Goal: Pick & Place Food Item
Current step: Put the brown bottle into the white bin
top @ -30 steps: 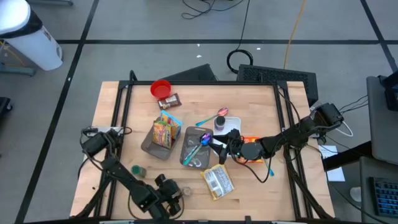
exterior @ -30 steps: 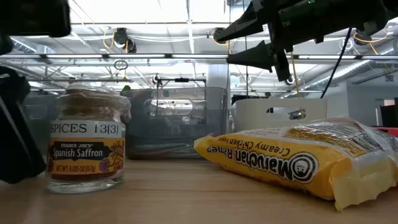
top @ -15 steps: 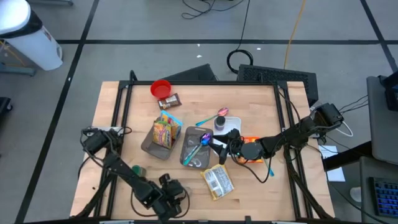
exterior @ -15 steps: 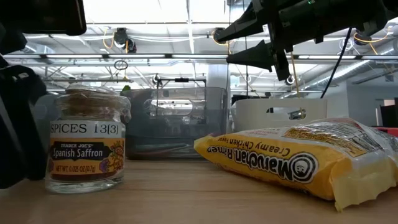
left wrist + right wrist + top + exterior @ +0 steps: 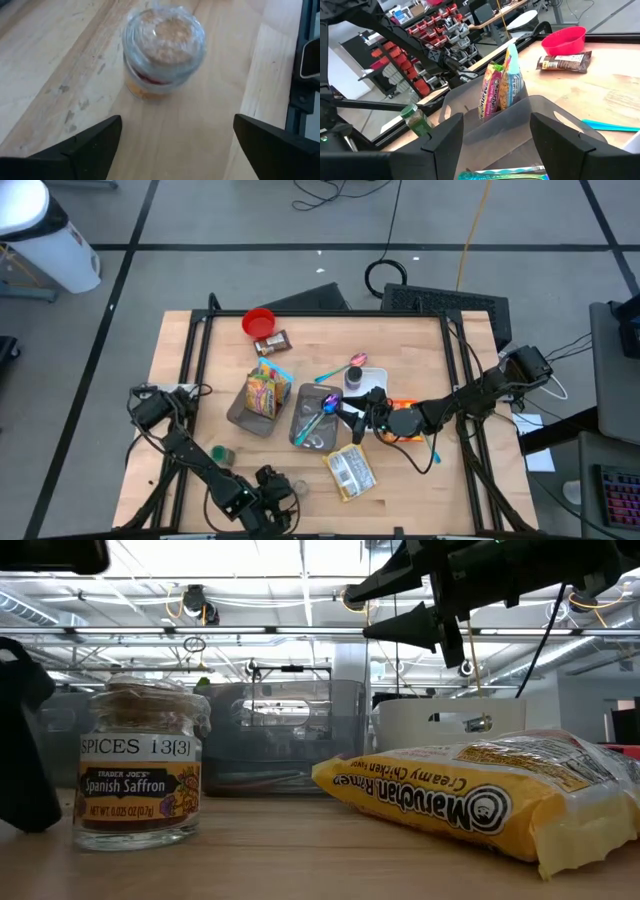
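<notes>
A small glass saffron jar [image 5: 140,768] stands upright on its base on the wooden table near the front edge; it also shows in the high view [image 5: 298,487] and the left wrist view [image 5: 164,49]. My left gripper [image 5: 176,125] is open just to the jar's left [image 5: 268,483], its fingers apart from the jar. A yellow ramen packet [image 5: 350,470] lies flat to the jar's right [image 5: 470,798]. My right gripper [image 5: 352,405] is open and empty, held above the grey bins [image 5: 496,122].
Two grey bins stand mid-table: one [image 5: 258,402] holds snack packets, the other [image 5: 312,420] a spoon. A red bowl [image 5: 258,321] and a chocolate bar [image 5: 272,341] lie at the far left. A green-lidded jar [image 5: 220,453] stands near the left arm.
My left gripper has moved only slightly beside the saffron jar and opened wider. The jar has stayed where it was.
</notes>
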